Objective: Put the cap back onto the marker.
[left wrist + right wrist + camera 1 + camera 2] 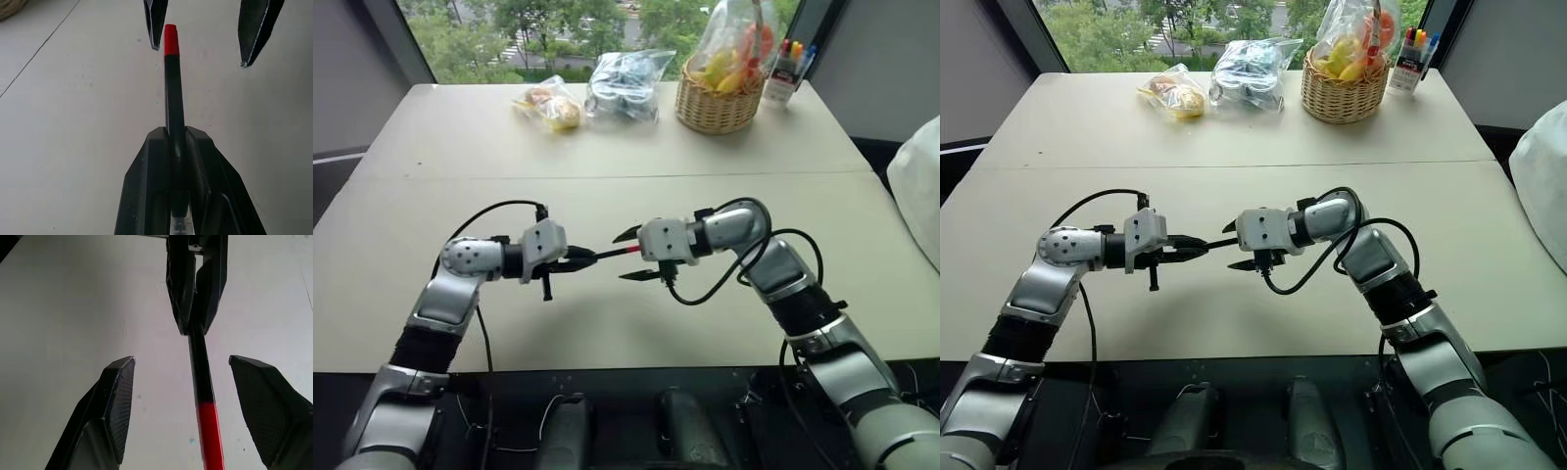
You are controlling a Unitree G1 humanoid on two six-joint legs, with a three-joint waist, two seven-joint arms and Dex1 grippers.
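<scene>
Tabletop point(607, 323) lies bare and pale beneath both arms, open surface running out to the near edge; a seam crosses it farther back, and beyond that a wicker basket point(718, 106), two plastic bags point(625, 86) and a cup of coloured markers point(787, 69) sit along the far edge by the window. The left gripper point(570, 260) is clenched on the marker point(174, 98), held roughly level above the tabletop. The red cap point(170, 40) sits on the marker's end, pointing at the right gripper point(633, 256). That gripper is released, its fingers point(117, 396) spread to either side of the capped end without touching it.
</scene>
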